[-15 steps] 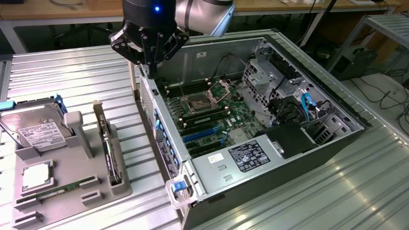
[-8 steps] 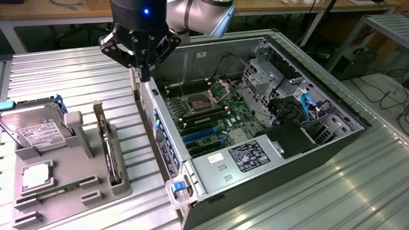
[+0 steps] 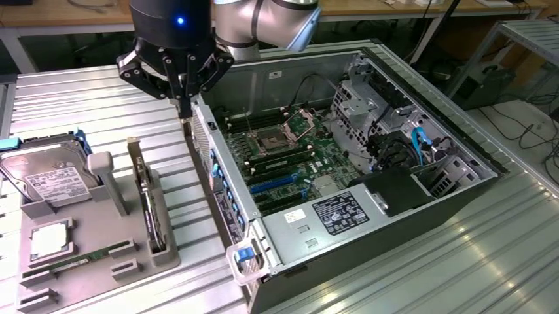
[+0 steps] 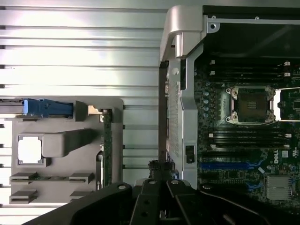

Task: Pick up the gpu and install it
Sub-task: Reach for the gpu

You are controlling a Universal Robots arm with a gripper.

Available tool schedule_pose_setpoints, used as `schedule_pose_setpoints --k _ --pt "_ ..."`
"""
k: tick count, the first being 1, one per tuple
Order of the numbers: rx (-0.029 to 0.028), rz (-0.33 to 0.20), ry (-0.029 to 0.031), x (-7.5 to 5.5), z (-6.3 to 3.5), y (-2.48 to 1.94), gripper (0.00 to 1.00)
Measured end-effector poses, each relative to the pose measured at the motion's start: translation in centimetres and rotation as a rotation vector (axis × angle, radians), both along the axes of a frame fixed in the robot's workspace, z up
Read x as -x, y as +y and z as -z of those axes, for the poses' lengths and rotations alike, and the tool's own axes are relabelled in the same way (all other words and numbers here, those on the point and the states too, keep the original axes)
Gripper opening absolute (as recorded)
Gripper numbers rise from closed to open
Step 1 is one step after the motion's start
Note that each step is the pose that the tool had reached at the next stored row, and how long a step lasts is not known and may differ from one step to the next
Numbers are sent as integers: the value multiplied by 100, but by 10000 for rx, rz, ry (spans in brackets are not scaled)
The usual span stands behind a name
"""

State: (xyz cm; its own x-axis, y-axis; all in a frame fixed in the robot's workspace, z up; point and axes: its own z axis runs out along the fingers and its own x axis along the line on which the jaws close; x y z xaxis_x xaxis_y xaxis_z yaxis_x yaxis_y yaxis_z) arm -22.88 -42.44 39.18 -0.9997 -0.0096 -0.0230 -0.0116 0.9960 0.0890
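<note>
The gpu [image 3: 146, 196] stands on edge in a slot of the grey holder [image 3: 96, 219] at the exterior view's left, its silver bracket at the far end. The wrist view sees the card edge-on, the gpu [image 4: 107, 140] a thin dark strip. My gripper [image 3: 185, 112] hangs over the ribbed table between the holder and the open computer case [image 3: 397, 196], close to the case's rear wall. Its fingers are drawn together with nothing between them. From the wrist, the gripper [image 4: 160, 165] lines up along that rear wall. Blue slots [image 3: 275, 183] lie on the motherboard.
The holder also carries a silver hard drive [image 3: 48, 173], a square processor [image 3: 50, 239] and a green memory stick [image 3: 88, 256]. Inside the case are an open processor socket [image 3: 266, 140], cables and drive cages [image 3: 393, 111]. A blue latch [image 3: 245, 254] sits at the case's near corner.
</note>
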Motion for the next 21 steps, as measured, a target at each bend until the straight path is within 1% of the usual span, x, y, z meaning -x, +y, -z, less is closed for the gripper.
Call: schedule_pose_setpoints --k 4,9,15,21 --pt "0 1 5 77 1 -3 11" --pt "0 -1 30 150 2 -9 11" --pt "0 -3 59 283 5 -10 11" --pt "-1 -7 82 365 8 -12 11"
